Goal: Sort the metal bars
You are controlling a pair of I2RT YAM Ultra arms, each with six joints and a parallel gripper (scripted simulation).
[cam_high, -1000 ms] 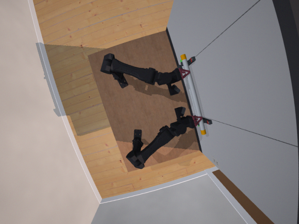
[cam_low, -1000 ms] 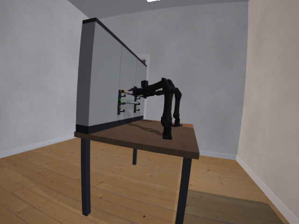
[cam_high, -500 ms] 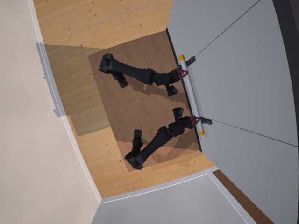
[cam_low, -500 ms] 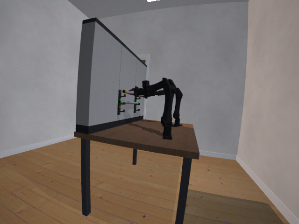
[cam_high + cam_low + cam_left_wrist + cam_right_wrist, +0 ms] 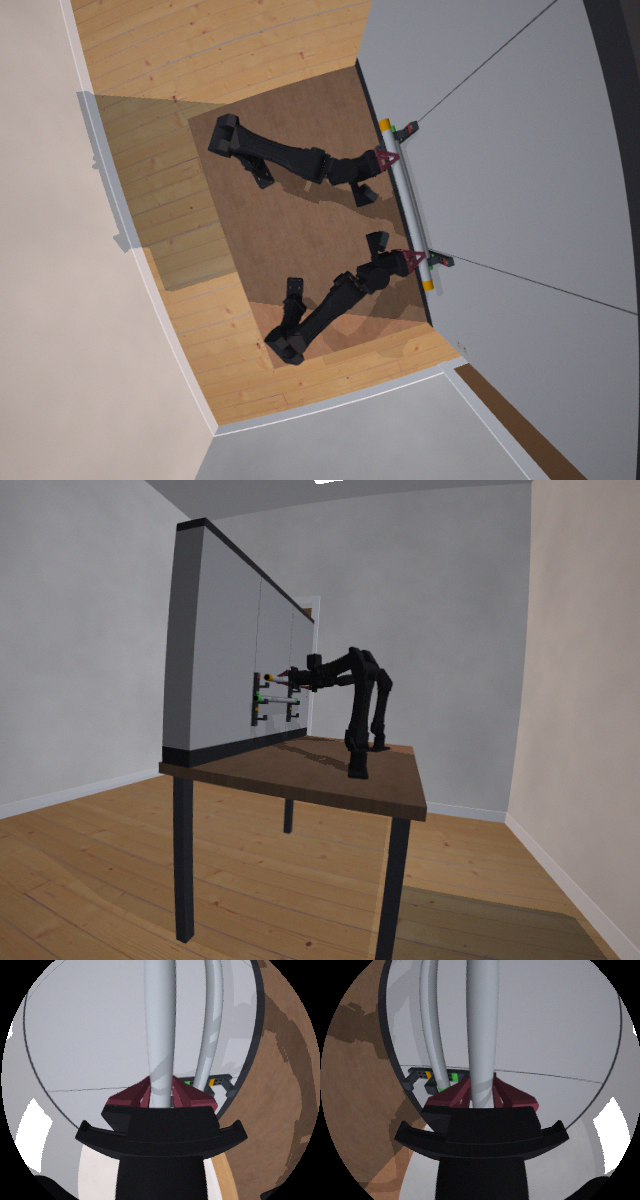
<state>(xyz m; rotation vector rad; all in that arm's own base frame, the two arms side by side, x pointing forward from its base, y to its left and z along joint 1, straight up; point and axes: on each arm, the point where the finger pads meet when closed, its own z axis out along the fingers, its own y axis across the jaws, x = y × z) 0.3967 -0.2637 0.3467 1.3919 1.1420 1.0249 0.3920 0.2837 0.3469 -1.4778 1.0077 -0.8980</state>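
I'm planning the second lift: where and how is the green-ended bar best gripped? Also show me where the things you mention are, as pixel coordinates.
The green-ended bar (image 5: 276,699) (image 5: 213,1015) (image 5: 431,1015) is long, round and level: probably grip its bare grey length near both ends, from the table side, jaws closing above and below.

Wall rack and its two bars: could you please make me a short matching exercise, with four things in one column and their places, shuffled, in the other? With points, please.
1. Green-ended bar (image 5: 393,129) (image 5: 276,699) (image 5: 214,1010) (image 5: 428,1010)
2. Red labels (image 5: 412,126) (image 5: 258,676)
3. Orange-ended bar (image 5: 406,198) (image 5: 281,678) (image 5: 160,1020) (image 5: 482,1020)
4. Orange labels (image 5: 256,708) (image 5: 212,1082) (image 5: 428,1075)

A. Above the lowest rack arms
B. Between the fingers of the left gripper (image 5: 395,158) (image 5: 287,676) (image 5: 161,1082) and right gripper (image 5: 422,255) (image 5: 308,687) (image 5: 481,1079)
C. On the middle rack arms
D. Above the top rack arms

Pairs: 1-C, 2-D, 3-B, 4-A
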